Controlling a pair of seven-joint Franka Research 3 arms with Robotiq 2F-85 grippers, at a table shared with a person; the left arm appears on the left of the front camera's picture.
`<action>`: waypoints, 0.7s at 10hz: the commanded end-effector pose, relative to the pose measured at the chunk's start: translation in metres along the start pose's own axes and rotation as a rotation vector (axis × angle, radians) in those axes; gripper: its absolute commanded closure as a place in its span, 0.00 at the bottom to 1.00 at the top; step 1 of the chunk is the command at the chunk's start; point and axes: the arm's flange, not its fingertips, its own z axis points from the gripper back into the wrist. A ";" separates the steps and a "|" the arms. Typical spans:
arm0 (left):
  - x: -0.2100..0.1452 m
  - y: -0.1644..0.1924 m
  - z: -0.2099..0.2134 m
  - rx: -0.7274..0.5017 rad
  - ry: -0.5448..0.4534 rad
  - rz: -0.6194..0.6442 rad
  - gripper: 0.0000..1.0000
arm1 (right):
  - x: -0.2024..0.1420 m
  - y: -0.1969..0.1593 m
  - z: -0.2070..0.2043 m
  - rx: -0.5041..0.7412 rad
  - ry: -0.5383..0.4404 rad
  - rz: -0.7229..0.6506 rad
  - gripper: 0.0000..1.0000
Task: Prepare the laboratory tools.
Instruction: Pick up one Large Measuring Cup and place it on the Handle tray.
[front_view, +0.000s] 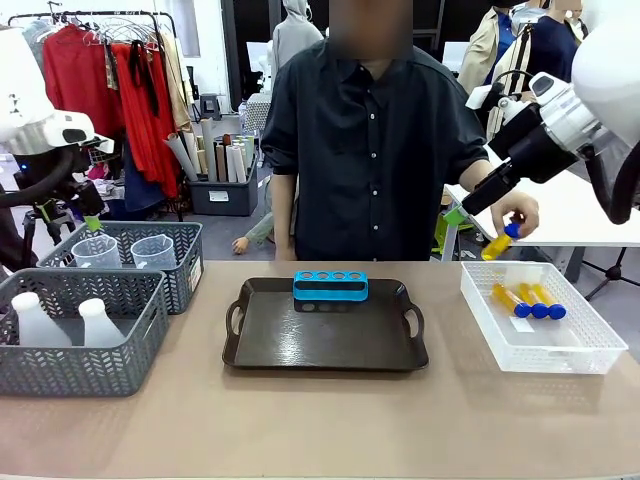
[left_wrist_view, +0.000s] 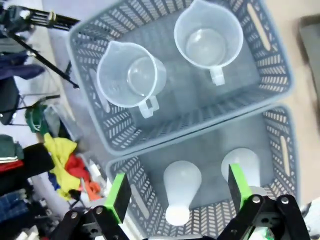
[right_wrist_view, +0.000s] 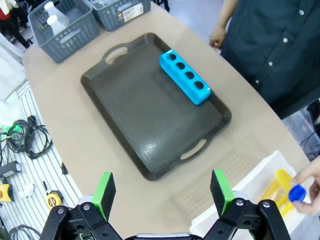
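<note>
The blue four-hole rack (front_view: 330, 285) stands empty at the far edge of the dark tray (front_view: 325, 350), in the middle of the desk (front_view: 320, 420). Right of the tray, three blue-capped tubes (front_view: 530, 300) lie in the white lattice tray (front_view: 590, 350), and the person's hand (front_view: 520, 212) holds a fourth tube (front_view: 498, 245) above them. Left of the tray, two grey mesh baskets (front_view: 80, 370) contain two beakers (front_view: 153, 250) and two conical flasks (front_view: 100, 322). The left end effector (left_wrist_view: 179, 190) hangs above these baskets, wide open and empty. The right end effector (right_wrist_view: 162, 192), high to the right of the tray, is also wide open and grips nothing.
</note>
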 end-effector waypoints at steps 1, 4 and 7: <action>-0.001 -0.003 0.000 0.002 0.015 -0.030 0.00 | 0.001 0.000 0.001 0.015 -0.014 -0.003 0.00; -0.001 -0.003 0.000 0.002 0.015 -0.030 0.00 | 0.001 0.000 0.001 0.015 -0.014 -0.003 0.00; 0.024 0.004 -0.028 -0.015 0.039 0.059 0.00 | 0.001 0.000 0.001 0.015 -0.014 -0.003 0.00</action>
